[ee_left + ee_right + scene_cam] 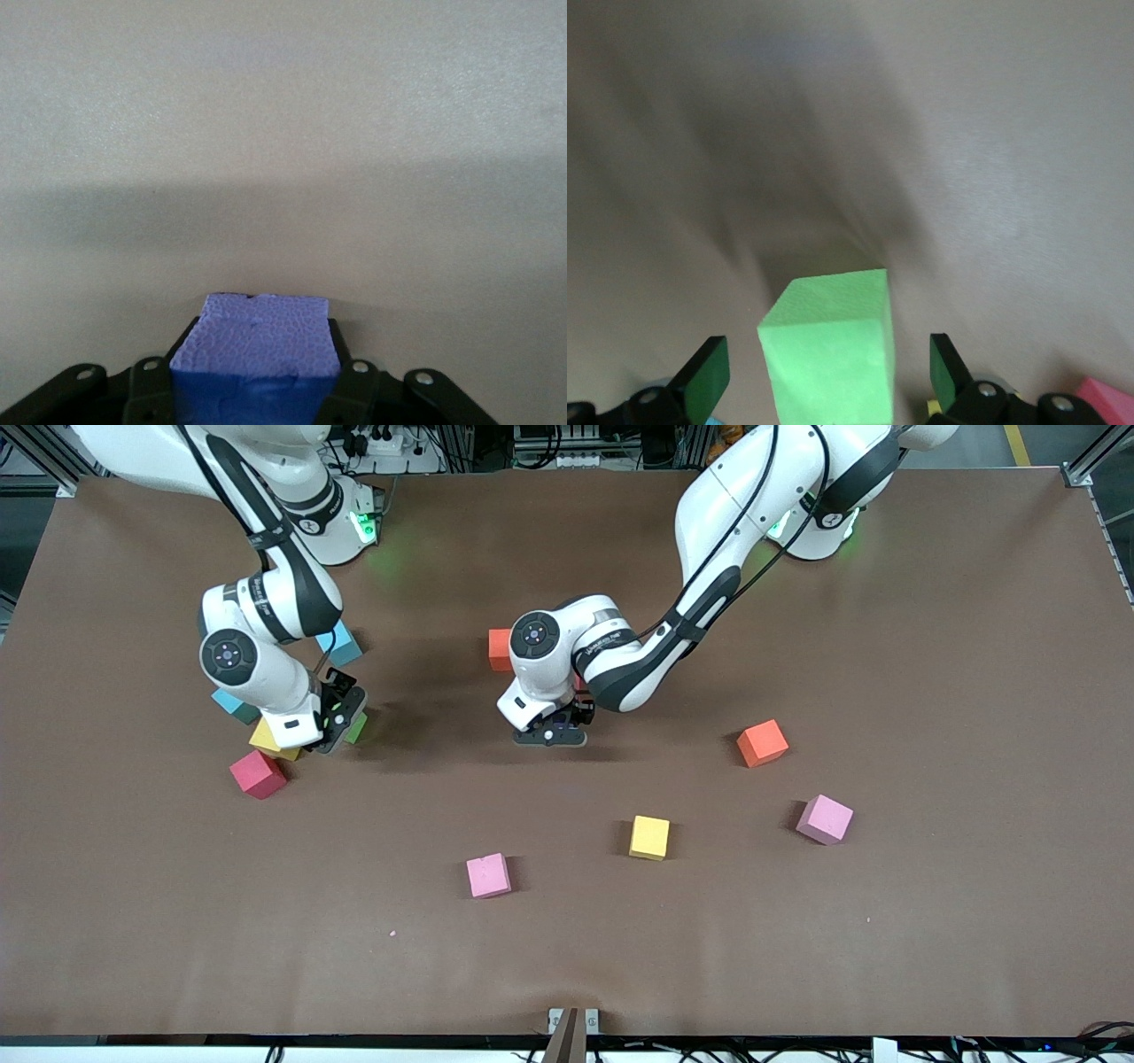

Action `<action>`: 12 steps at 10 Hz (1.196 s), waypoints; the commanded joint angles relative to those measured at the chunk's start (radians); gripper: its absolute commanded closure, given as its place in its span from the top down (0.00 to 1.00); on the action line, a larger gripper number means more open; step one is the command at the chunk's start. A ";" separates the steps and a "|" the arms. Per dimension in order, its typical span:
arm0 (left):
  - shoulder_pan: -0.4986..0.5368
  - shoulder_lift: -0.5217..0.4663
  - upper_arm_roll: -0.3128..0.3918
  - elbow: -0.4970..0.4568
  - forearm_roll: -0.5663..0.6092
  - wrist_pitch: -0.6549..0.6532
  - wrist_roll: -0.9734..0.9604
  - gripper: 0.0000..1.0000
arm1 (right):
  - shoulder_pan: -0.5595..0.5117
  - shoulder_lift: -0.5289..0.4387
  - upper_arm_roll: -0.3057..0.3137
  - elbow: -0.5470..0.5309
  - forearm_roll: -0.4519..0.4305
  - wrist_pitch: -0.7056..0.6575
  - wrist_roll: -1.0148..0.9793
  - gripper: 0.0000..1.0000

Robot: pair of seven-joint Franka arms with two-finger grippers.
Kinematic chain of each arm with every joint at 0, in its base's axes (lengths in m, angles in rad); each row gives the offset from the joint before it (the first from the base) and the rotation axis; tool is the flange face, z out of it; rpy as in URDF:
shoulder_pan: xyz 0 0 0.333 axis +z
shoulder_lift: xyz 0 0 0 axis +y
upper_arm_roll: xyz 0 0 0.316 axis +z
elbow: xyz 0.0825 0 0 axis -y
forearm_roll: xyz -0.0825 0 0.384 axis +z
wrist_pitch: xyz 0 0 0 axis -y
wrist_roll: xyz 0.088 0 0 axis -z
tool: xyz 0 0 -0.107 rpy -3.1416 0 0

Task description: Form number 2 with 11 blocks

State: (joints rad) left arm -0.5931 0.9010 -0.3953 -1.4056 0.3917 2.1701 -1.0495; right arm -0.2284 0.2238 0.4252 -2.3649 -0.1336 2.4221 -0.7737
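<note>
Left gripper (pixel 255 390) clamps purple matte foam cube (pixel 257 341) by opposite flat faces; soft, light, compressible; right gripper (pixel 828 376) spread wide, straddling green foam cube (pixel 828 345), pink cube (pixel 1107 398) at 4 o'clock.

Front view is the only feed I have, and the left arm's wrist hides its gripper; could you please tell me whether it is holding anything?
Observer: Yes. In the left wrist view the left gripper is shut on a purple block.
Operator: Thank you. Is that block touching any other block?
Observer: None shows beside it there; only bare table lies ahead of it.
Operator: And the right gripper, please?
Observer: The right gripper is open, its fingers standing apart on either side of the green block, not yet closed on it.
</note>
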 commanded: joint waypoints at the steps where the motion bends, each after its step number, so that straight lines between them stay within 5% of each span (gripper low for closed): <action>1: -0.014 -0.001 0.006 -0.010 -0.022 -0.036 -0.004 1.00 | -0.019 -0.037 0.020 -0.063 0.020 0.051 -0.045 1.00; 5: 0.047 -0.095 0.007 0.002 -0.034 -0.055 -0.026 1.00 | -0.052 -0.003 0.015 -0.063 0.006 0.118 -0.131 1.00; 9: 0.241 -0.253 0.004 -0.045 -0.101 -0.176 -0.032 1.00 | -0.108 0.040 0.015 -0.066 0.003 0.160 -0.194 1.00; 11: 0.426 -0.374 -0.054 -0.239 -0.114 -0.130 -0.018 1.00 | -0.108 0.048 0.015 -0.076 0.006 0.184 -0.193 0.85; 12: 0.541 -0.443 -0.109 -0.372 -0.114 -0.051 -0.011 1.00 | -0.111 0.048 0.017 -0.074 0.006 0.181 -0.190 0.63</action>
State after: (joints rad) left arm -0.1935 0.5995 -0.4306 -1.5413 0.3061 2.0208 -1.0687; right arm -0.3194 0.2722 0.4268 -2.4270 -0.1347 2.5866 -0.9499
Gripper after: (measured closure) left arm 0.000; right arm 0.115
